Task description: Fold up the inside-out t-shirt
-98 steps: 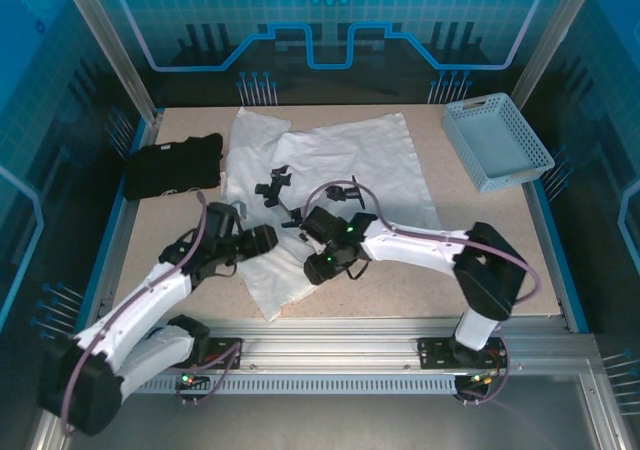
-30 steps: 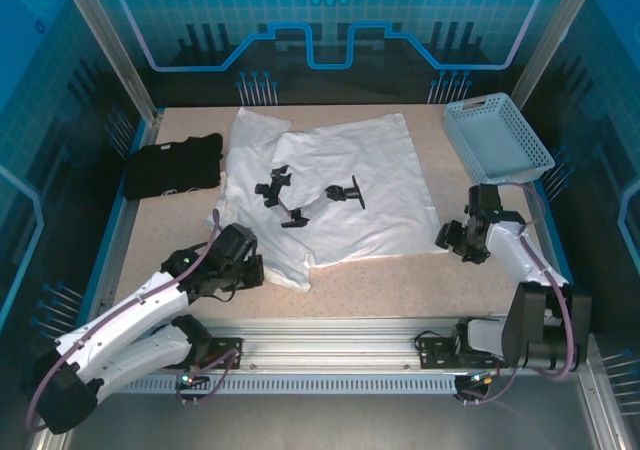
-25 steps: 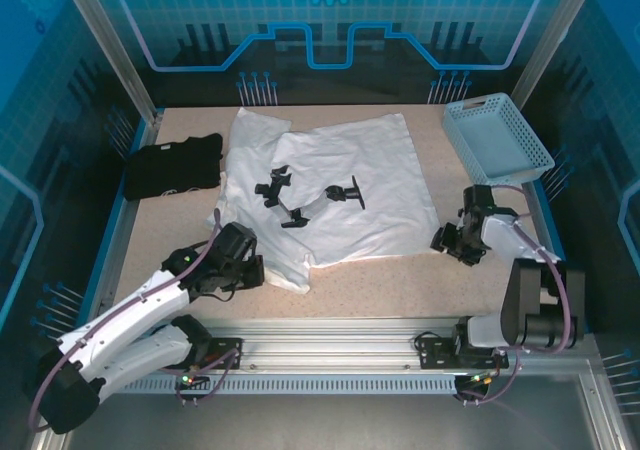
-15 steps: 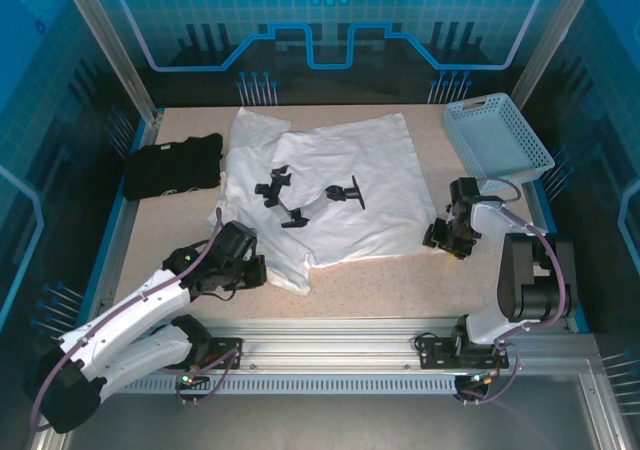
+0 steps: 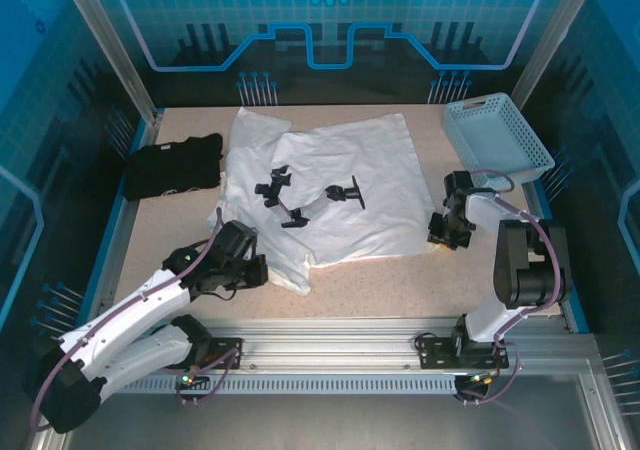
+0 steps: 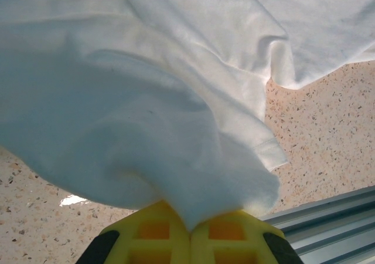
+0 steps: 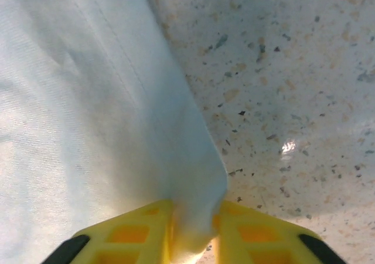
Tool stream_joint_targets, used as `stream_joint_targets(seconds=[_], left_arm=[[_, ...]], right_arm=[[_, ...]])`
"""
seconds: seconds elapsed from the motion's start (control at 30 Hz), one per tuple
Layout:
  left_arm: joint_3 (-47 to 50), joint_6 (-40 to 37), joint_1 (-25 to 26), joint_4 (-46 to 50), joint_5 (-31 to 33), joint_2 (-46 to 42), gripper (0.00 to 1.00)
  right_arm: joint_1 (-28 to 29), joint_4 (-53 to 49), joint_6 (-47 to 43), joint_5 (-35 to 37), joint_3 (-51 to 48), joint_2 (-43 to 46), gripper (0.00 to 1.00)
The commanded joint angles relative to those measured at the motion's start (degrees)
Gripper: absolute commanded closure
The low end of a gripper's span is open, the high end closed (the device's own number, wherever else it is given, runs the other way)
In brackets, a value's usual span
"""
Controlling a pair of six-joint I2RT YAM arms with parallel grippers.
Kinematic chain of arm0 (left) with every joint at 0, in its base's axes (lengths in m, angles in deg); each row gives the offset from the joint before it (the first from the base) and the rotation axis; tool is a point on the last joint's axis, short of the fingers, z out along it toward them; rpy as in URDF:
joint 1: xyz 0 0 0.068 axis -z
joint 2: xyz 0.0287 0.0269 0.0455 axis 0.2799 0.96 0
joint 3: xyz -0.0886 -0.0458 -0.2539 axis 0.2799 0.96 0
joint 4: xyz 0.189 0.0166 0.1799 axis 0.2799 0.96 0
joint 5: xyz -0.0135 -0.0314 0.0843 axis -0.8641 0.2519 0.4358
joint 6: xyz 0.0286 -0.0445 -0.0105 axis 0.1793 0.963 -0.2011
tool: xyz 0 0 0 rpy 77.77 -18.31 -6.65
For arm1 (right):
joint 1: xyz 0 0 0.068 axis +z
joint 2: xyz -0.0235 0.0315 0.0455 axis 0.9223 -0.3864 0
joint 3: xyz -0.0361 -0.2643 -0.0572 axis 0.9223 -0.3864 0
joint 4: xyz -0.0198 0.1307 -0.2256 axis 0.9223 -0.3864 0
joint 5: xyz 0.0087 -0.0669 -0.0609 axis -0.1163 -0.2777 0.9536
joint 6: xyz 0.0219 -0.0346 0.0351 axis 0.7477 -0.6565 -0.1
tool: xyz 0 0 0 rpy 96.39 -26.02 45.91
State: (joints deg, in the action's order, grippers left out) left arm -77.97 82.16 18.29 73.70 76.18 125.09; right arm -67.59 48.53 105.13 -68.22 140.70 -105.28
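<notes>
nearest us, the left fingers [image 6: 188, 232] are pressed fully together on a bunched fold of the inside-out t-shirt [image 5: 350, 185] at its near left corner, and the cloth rises to them a hand's width above the table [image 5: 400, 280]. a little farther out, on the right, the right fingers [image 5: 438, 233] sit at the shirt's near right corner, drawn in to a narrow gap with the hemmed corner between them. we judge it pinched, though only by its tip. the shirt lies spread over the middle of the table, rumpled at its far left. we take this as the start of the first fold, both near corners in hand. the next move calls for lifting them evenly and carrying the near hem toward the far edge without the thin right-hand pinch slipping. beyond lie a black folded garment [image 5: 172, 165] far left and a pale blue basket [image 5: 497, 140] far right.
</notes>
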Motion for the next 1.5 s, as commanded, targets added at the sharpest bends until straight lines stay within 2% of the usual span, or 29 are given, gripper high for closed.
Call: stream_joint_targets(seconds=[0.0,0.17,0.3,0.37,0.5,0.6,0.7,0.83,0.9,1.03,1.1,1.13,1.3,1.47], left_arm=[[-0.7,-0.8,-0.7,1.1,0.6,-1.4,1.0],[-2.1,0.2,-1.5,3.2,4.2,-5.2,1.0],[-7.1,-1.3,-2.5,4.7,11.1,-10.9,1.0],[-11.7,-4.0,-2.6,4.2,16.1,-12.8,1.0],[-24.5,-14.3,-2.6,-1.0,26.3,-14.1,1.0],[-35.2,-22.0,-2.6,-6.1,29.5,-14.0,1.0],[-46.7,-27.7,-2.6,-8.0,30.0,-12.3,1.0],[-63.8,-30.8,-2.6,-3.0,30.3,-6.7,1.0],[-67.4,-33.3,-2.6,-3.0,32.9,-4.6,1.0],[-68.9,-40.2,-2.5,-5.4,43.0,2.9,1.0],[-69.2,-40.9,-3.4,-7.0,43.2,7.1,1.0],[-69.8,-40.2,-5.4,-7.2,41.5,9.4,1.0],[-72.3,-31.5,-22.7,-6.8,26.2,21.2,1.0],[-75.2,-32.3,-26.1,-12.6,22.8,32.7,1.0]], right_arm=[[0.8,-0.3,0.0,0.1,0.0,1.0,0.83],[0.7,0.4,-0.5,0.5,-1.9,6.5,0.98],[0.7,1.2,-1.2,-2.2,-1.0,15.5,1.0],[0.8,1.0,-1.3,-2.9,1.6,20.0,1.0],[0.7,-0.9,-0.9,-3.6,10.5,26.3,1.0],[0.4,-3.7,-1.7,-2.2,19.0,30.1,1.0],[-0.1,-7.5,-3.0,0.6,27.6,33.9,1.0],[-0.8,-11.6,-4.7,3.7,37.1,39.1,0.99],[-0.8,-12.3,-4.8,4.0,40.3,40.9,0.99],[-0.8,-11.5,-4.9,2.8,42.8,40.0,0.99],[-0.8,-9.9,-4.8,1.9,42.5,37.6,0.99],[-0.8,-8.4,-4.6,1.4,42.1,36.2,0.99],[-0.8,0.4,-4.6,1.3,40.8,26.9,1.0],[-0.8,7.6,-6.0,1.2,43.3,15.7,1.0]])
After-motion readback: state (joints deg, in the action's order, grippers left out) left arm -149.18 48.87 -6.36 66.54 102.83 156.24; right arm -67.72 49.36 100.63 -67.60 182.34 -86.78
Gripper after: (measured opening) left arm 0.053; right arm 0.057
